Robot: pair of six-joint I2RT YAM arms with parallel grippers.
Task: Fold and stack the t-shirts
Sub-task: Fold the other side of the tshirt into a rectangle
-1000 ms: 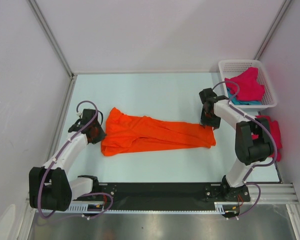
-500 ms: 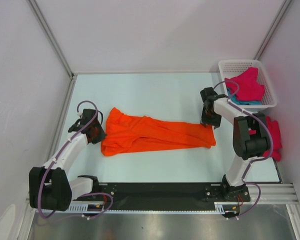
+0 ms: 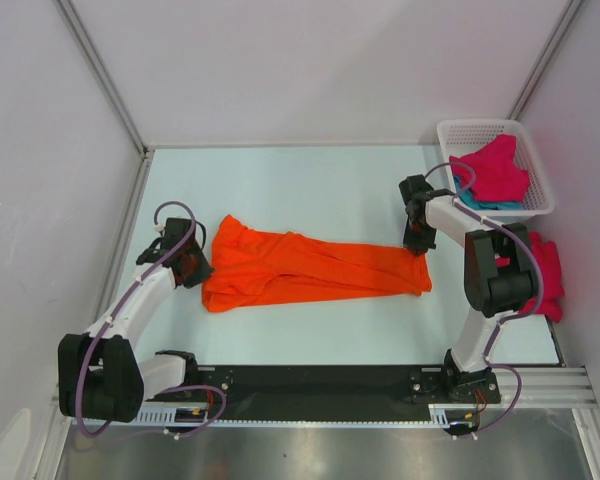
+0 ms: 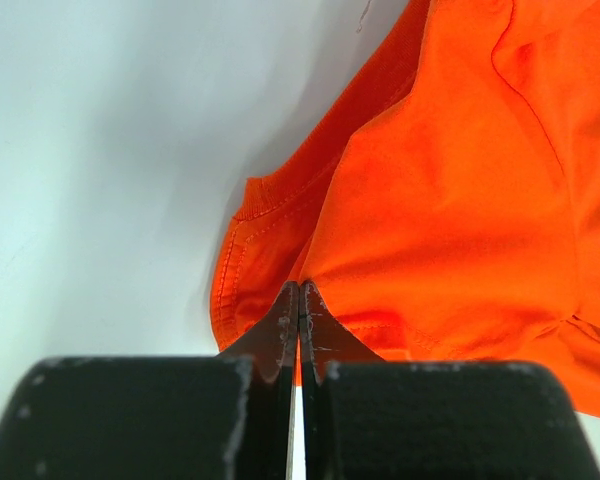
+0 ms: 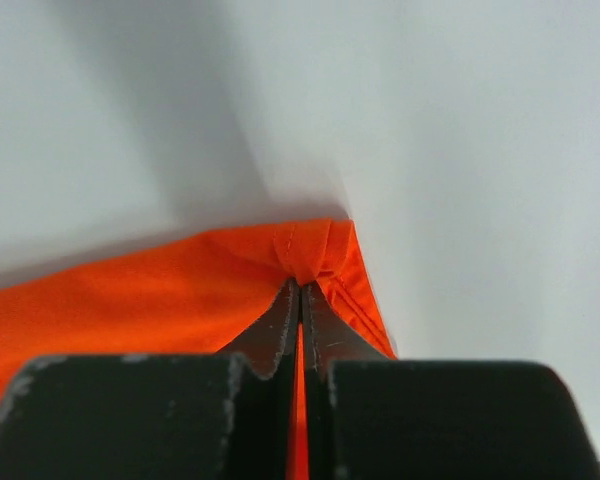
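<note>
Pale table (image 3: 310,180) holds the orange t-shirt (image 3: 310,268) stretched out, with the left gripper (image 4: 299,300) and right gripper (image 5: 300,290) each pinching one end.

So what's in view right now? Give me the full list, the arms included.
orange t-shirt: one, bright orange, stretched out across the middle of the table.
magenta t-shirts: two, magenta-red; one heaped in the basket, the other at the table's right edge, partly behind the right arm.
teal t-shirt: one, teal, in the basket under the magenta one, mostly hidden.
basket: one, white mesh, far right corner of the table.
left hand: black, shut on the orange t-shirt's left end.
right hand: black, shut on a corner at its right end.
</note>
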